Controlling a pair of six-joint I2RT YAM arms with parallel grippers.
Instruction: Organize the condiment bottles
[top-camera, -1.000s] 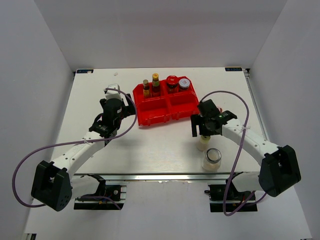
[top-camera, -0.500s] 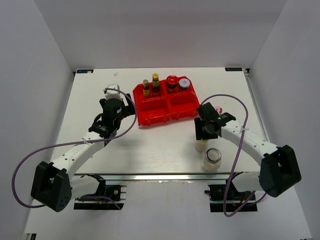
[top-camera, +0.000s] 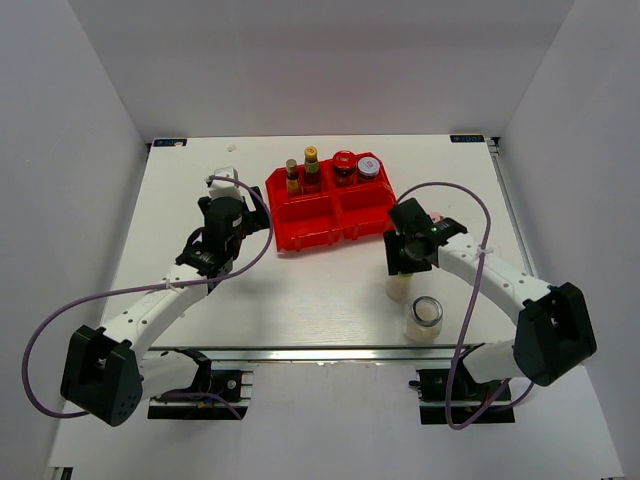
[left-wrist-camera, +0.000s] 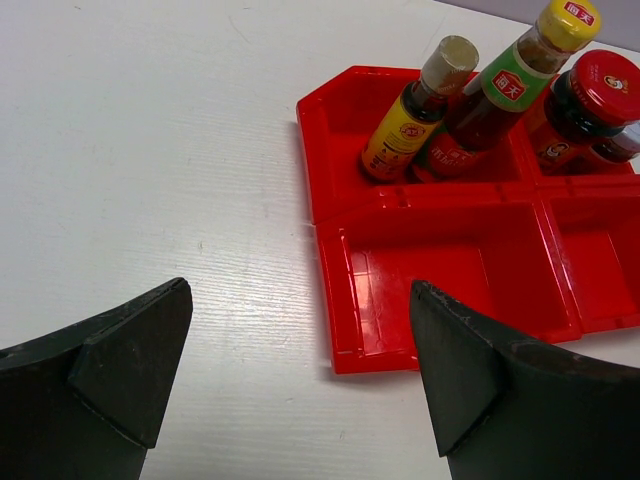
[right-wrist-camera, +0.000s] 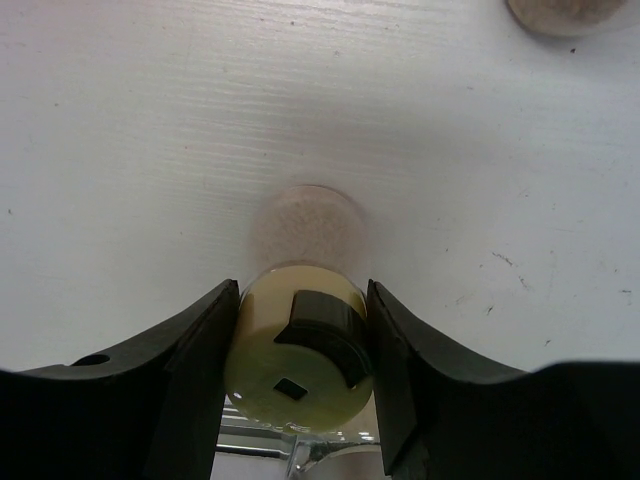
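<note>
The white, wood-grained table (top-camera: 300, 300) carries a red tray (top-camera: 300, 243) with four compartments, set toward the far side and roughly centred from left to right. Nearer the front edge on the right, a cream-capped shaker (top-camera: 400, 290) stands upright on the bare surface. A glass jar (top-camera: 425, 316) stands just beside it, a little closer to the table's near edge.

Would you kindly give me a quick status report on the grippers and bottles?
Right gripper shut on cream-capped shaker. Left gripper open, empty, facing red tray. Glass jar stands near shaker. Nothing seen between shaker and tray.
</note>
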